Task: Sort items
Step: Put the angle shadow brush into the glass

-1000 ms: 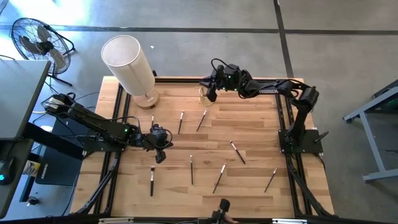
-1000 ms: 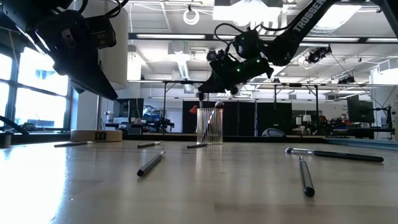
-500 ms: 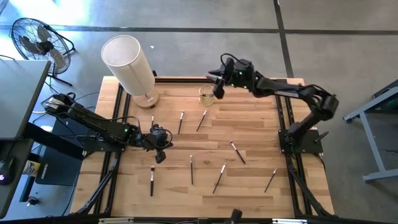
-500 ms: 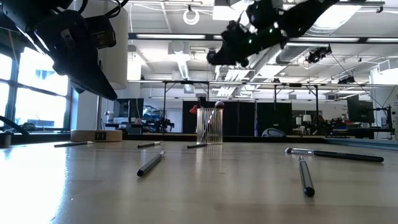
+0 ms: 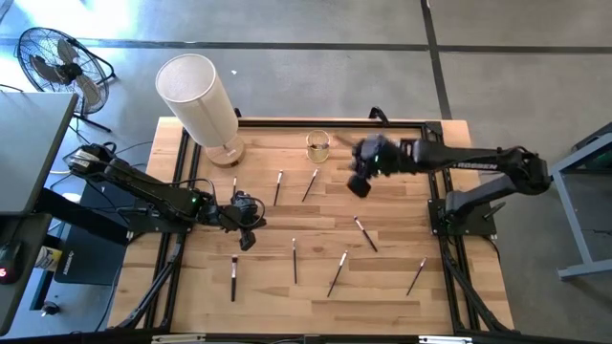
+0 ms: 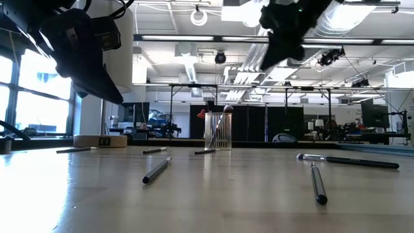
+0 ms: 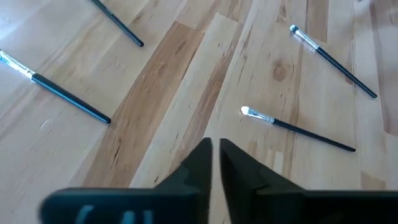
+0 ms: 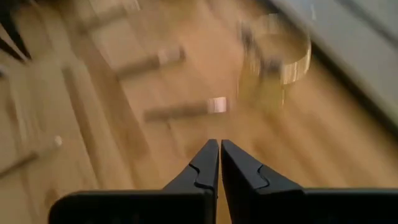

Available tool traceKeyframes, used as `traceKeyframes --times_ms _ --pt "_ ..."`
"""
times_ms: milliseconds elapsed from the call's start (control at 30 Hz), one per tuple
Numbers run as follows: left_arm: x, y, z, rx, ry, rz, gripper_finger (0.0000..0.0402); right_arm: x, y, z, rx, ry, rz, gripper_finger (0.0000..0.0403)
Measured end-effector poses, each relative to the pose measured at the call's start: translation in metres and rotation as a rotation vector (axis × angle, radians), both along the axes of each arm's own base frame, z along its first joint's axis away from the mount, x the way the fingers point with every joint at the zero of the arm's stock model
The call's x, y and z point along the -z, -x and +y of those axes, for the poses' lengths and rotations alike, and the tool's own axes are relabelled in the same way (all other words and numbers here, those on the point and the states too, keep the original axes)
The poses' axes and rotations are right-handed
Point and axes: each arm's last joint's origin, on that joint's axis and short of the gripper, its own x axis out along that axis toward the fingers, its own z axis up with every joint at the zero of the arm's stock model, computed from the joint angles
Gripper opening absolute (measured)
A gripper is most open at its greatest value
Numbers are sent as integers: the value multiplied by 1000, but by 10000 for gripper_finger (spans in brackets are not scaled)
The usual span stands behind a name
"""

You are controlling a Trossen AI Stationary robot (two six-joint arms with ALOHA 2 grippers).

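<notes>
Between picks: both grippers empty, brushes waiting on the table.

At the left, the left gripper [image 5: 246,239] hovers with fingers nearly pressed together, holding nothing, above the table among the brushes; I judge its next move is to spread and reach for one. The white cylinder [image 5: 202,97] crowds the far-left corner. Other brushes [image 5: 310,184] lie well apart across open wood. The glass cup [image 5: 317,145] stands mid-far. The right gripper [image 5: 359,183], pinched shut and empty, hangs just right of it, with clear room toward a brush [image 5: 365,233] nearer.
</notes>
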Motion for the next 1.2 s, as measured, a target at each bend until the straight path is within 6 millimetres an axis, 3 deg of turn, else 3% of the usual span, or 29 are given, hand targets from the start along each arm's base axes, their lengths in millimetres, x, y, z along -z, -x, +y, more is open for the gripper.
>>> traceKeyframes --times_ms 267,400,500,667,867,1033,1200 --pt "0 -5 1 -75 -23 -48 166 22 12 63 128 -65 204 5" --pt "-13 -12 0 -117 -30 -120 182 47 25 82 147 -48 209 2" --pt "-27 -21 -1 -194 -71 -134 184 75 38 92 149 -134 193 1" --pt "-51 -39 -1 -297 -146 -64 184 104 63 93 132 -220 237 1" --pt "-74 -79 18 -425 -16 94 184 120 98 85 113 -261 255 1" --pt "-72 -103 53 -601 146 269 184 126 121 80 54 -276 217 1" --pt "-55 -111 91 -681 298 368 184 126 133 78 -23 -272 163 1"
